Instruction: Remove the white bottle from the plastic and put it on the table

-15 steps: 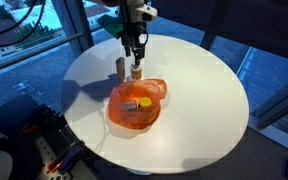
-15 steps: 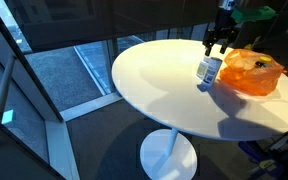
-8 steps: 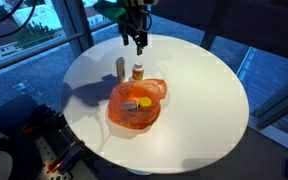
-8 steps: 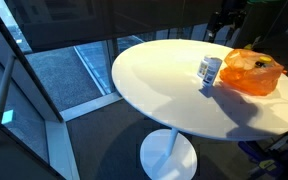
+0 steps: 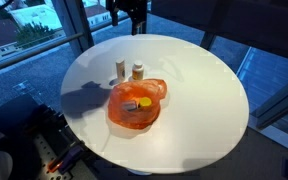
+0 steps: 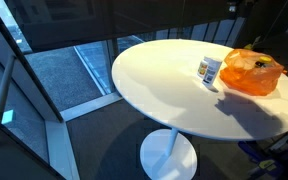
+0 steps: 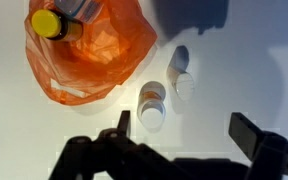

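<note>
The white bottle [image 5: 138, 71] stands upright on the round white table [image 5: 194, 90], just beyond the orange plastic bag [image 5: 136, 103]. In the wrist view the white bottle [image 7: 152, 106] shows a white cap and an orange band, right beside the bag [image 7: 84, 55]. My gripper [image 5: 134, 24] hangs well above the bottle, open and empty. In the wrist view my gripper's [image 7: 184, 135] two fingers are spread wide over bare table. In an exterior view the bottle [image 6: 210, 69] stands next to the bag [image 6: 252, 73].
A second small bottle [image 5: 120, 69] stands beside the white one, also seen in the wrist view [image 7: 184, 84]. A yellow-capped bottle [image 7: 48, 22] lies inside the bag. The table edge [image 6: 154, 110] drops to a pedestal; glass walls surround the table.
My gripper was open low over the white bottle on the table a second ago. It has risen straight up, leaving the bottle standing.
</note>
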{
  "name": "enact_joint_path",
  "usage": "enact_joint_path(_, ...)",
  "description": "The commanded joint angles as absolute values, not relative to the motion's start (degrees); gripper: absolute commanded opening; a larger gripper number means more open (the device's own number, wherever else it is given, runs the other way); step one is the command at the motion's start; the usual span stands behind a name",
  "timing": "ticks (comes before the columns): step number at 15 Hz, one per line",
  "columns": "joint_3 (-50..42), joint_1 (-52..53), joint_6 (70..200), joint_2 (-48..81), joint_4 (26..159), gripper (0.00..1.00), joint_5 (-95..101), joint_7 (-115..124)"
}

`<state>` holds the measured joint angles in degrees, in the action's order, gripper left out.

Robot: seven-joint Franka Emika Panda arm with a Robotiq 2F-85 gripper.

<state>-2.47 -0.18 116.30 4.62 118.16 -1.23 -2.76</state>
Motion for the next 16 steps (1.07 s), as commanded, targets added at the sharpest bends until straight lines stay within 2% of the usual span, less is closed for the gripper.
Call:
enact_joint_path(1, -2.2, -1.0, 107.9, 1.1, 114.7, 1.00, -1.2, -4.5)
enact_joint_path(9, -2.9, -1.3, 102.0, -6.8, 111.9, 1.00, -2.0, -6.1)
enact_joint_path(16, -2.9, -1.5, 102.9, -7.3, 112.7, 1.00, -1.3, -4.9)
